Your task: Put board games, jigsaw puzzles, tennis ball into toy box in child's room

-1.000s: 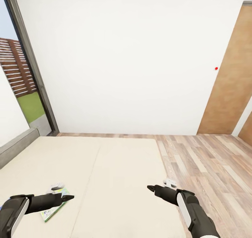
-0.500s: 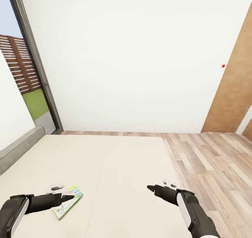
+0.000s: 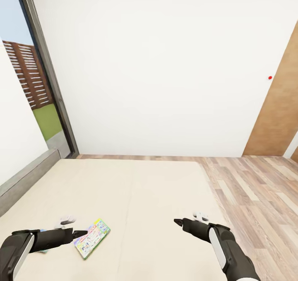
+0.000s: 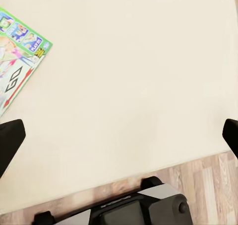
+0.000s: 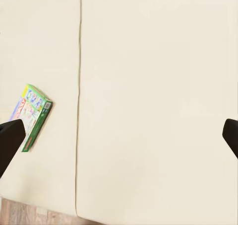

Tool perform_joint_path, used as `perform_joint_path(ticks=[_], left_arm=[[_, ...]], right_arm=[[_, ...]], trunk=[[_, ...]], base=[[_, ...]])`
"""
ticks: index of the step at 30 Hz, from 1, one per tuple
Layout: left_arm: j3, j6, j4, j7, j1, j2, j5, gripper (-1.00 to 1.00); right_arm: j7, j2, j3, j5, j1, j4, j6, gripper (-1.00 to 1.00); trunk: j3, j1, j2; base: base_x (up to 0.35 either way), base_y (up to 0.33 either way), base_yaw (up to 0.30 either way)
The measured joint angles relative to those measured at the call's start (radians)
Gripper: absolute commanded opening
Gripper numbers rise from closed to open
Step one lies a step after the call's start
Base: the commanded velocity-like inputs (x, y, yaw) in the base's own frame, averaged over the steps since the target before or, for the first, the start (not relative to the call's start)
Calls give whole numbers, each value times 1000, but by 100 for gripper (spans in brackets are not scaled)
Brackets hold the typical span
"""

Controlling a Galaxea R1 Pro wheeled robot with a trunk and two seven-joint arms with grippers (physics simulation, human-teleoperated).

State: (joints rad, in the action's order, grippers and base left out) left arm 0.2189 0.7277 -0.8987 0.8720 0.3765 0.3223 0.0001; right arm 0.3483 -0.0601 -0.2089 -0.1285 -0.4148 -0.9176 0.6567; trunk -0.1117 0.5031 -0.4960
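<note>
Board game (image 3: 92,238) first: a flat box with green edging and a busy, colourful printed face lies flat on the beige mattress of the bed (image 3: 136,198), turned at an angle, just ahead of your left gripper (image 3: 82,233). In the left wrist view its green-bordered corner (image 4: 20,61) sits on bare mattress, apart from both dark fingertips. In the right wrist view the same box (image 5: 30,114) lies well off to one side, beyond a seam running down the mattress.

Your left gripper hovers high over the mattress with its tip well above the level of the box, not touching it as far as you can tell. Its 2 fingers (image 4: 9,140) stand wide apart at the edges of the wrist picture, with nothing between them. A small pale blue patch (image 3: 42,250) peeks out beside the left forearm; you cannot tell what it is.

Your right gripper (image 3: 179,222) hangs over the middle of the mattress, well apart from the box, and its fingers (image 5: 10,138) are likewise spread wide around nothing.

Beyond the bed, wood-plank floor (image 3: 252,190) runs to a white wall (image 3: 165,74). A grey-framed window (image 3: 45,78) stands at the left, a grey headboard (image 3: 25,177) below it, and a brown wooden door (image 3: 277,115) at the right.
</note>
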Motion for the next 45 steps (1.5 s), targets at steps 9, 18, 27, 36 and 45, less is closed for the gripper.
perform_joint_path(ticks=[9, 18, 27, 36, 45], left_arm=[[0, -1, 0, 0, 0, 0, 0, 100], [0, -3, 0, 0, 0, 0, 0, 100], [0, -3, 0, 0, 0, 0, 0, 100], [0, -5, 0, -2, 0, 0, 0, 100], [0, -4, 1, -17, 0, -1, -1, 100]], right_arm=[[0, 0, 0, 1, 0, 0, 0, 100], [0, 0, 0, 1, 0, 0, -1, 100], [0, 0, 0, 2, 0, 0, -2, 100], [0, 0, -2, 1, 0, 0, -1, 100], [0, 0, -1, 4, 0, -1, -1, 100]], trunk=[[0, 0, 0], [0, 0, 0], [0, 0, 0], [0, 0, 0], [0, 0, 0]], base=[[0, 55, 0], [84, 78, 0], [23, 106, 0], [1, 22, 0], [0, 1, 0]])
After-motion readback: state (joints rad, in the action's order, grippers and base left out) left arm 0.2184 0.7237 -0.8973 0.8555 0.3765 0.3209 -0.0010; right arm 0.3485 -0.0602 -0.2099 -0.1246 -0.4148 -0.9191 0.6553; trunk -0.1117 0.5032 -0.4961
